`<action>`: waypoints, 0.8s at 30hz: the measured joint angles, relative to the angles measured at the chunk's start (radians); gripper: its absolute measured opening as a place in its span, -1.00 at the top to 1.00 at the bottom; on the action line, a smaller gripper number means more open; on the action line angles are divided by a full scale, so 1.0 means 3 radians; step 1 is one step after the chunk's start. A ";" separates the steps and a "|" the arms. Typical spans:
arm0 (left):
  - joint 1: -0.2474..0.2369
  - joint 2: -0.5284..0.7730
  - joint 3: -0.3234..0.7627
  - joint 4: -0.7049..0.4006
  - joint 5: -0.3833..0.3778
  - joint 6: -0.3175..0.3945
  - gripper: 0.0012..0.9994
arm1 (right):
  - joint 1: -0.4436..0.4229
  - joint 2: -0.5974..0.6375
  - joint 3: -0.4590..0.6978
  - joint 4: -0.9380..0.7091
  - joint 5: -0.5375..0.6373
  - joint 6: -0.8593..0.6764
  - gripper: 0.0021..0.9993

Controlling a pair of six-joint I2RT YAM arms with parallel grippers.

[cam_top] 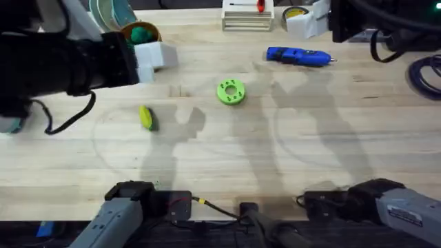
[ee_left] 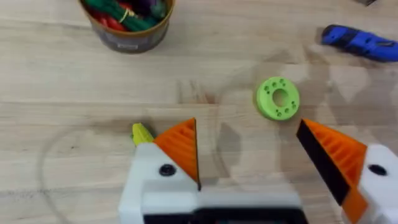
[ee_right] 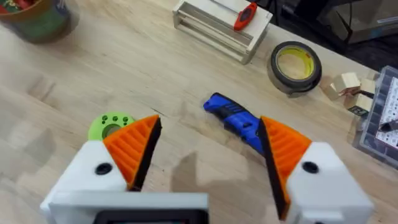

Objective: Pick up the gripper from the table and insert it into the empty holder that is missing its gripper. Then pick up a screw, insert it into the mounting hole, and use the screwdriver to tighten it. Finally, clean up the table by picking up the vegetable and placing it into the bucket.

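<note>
The vegetable (ee_left: pixel 142 133) is half hidden behind the left pincer (ee_left: pixel 249 155), and the bucket (ee_left: pixel 127 25) is cut off at the edge.

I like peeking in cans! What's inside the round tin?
The bucket holds a jumble of toy vegetables, green, red and a bit of purple. Whatever lies underneath that top layer is covered, so I can't say.

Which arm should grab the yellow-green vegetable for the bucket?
Left, probably. The vegetable lies on the left half of the table, and in the left wrist view it sits just beside the open left gripper, with the bucket just beyond. The right gripper hovers by the screwdriver.
</note>
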 joint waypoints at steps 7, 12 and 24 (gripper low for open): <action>0.0027 0.0248 0.0000 -0.0098 -0.0097 -0.0229 -0.99 | 0.0000 0.0000 0.0000 0.0000 0.0000 -0.0001 -0.94; 0.0170 0.0292 0.0000 -0.0316 -0.0434 -0.0702 -0.99 | 0.0000 -0.0001 0.0000 0.0000 0.0000 -0.0001 -0.94; 0.0332 0.0597 0.0000 -0.0504 -0.0782 -0.1126 -0.99 | 0.0000 -0.0001 0.0000 0.0000 0.0000 -0.0001 -0.94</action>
